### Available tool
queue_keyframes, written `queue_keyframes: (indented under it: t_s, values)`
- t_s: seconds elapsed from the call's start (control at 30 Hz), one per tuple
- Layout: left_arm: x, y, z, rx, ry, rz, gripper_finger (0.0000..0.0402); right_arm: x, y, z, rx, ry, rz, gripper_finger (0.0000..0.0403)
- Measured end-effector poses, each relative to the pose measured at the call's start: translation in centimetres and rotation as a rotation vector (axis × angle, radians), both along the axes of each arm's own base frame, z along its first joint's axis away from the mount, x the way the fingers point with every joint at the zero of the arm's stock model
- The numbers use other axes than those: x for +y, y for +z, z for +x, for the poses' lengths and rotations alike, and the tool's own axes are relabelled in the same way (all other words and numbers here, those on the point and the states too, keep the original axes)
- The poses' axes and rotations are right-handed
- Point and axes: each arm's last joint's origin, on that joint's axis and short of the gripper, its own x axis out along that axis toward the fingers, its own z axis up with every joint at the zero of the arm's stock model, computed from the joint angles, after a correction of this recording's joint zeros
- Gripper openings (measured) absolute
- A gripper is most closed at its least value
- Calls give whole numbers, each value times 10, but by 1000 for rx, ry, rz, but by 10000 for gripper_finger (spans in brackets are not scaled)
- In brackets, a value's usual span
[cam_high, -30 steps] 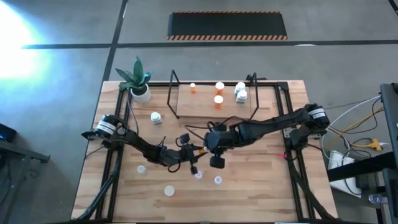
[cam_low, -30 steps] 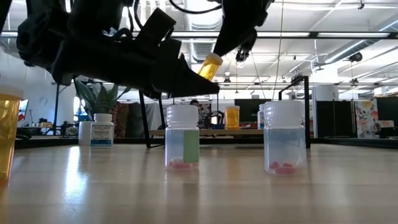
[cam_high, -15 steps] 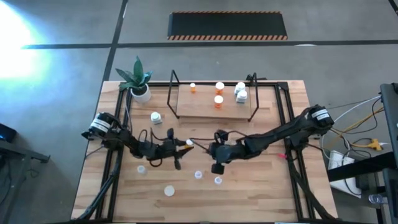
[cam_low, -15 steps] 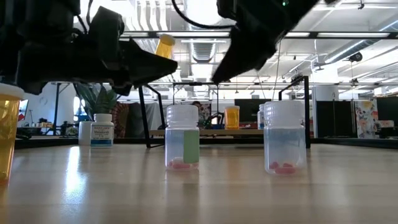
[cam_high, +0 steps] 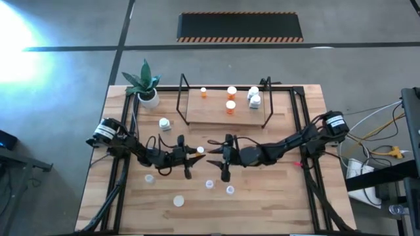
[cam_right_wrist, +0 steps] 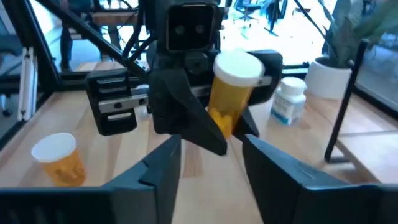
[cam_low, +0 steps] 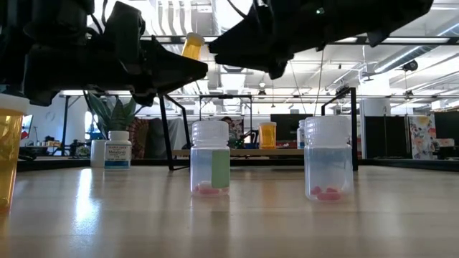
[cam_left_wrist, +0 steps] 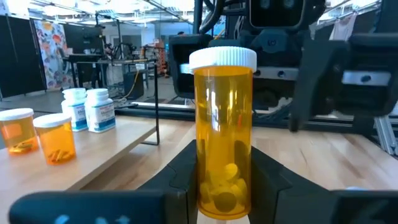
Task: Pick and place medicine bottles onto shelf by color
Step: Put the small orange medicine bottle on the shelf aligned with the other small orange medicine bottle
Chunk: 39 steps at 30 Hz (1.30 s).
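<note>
Left gripper point(cam_high: 195, 151) sits centre-left of the high view, clamped on an orange medicine bottle point(cam_left_wrist: 224, 130), white cap up, body upright between its fingers point(cam_left_wrist: 181, 171), pills at the bottom. Bottle is off the table, seen high in the low view's upper middle. Right gripper point(cam_high: 213, 150) faces it from the right, just beside, fingers spread wide w/ nothing in them; in the right wrist view the bottle shows between them but not gripped.

Looks like a handover, bottle prob bound for the shelf point(cam_high: 216, 113) at top centre, where other orange bottles point(cam_high: 231, 92) stand mid-board, white ones point(cam_high: 254, 98) to their right.

To do it well: right should close on the upper body, clear of left's fingers, squarely, not on the cap. Left lets go only once right's hold is firm. Keep bottle upright, move slow, stay above the clear bottles point(cam_low: 211, 158) on the table below
</note>
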Motion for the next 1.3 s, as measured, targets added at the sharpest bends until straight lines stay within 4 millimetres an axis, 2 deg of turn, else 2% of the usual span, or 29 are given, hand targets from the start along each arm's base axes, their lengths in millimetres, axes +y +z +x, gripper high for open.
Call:
queue_keyframes:
  t_s: [0.13,0.3,0.63,0.8,1.03,1.17,1.3]
  values:
    - [0,0,0,0,0,0,70,1,3,13,-14,-14,-42,184]
    - [0,1,1,-3,0,0,70,-3,2,26,-12,-88,-68,183]
    - [1,0,1,10,14,25,75,-4,11,32,-37,-105,-75,124]
    - [4,-3,2,44,26,38,122,-4,11,32,-39,-106,-74,92]
    - [18,-20,-5,283,102,103,204,-7,10,32,-28,-114,-67,81]
    - [28,-29,-21,441,234,97,227,-26,7,36,33,-170,-43,83]
    - [33,-28,-36,539,305,25,230,-62,12,46,105,-261,-34,84]
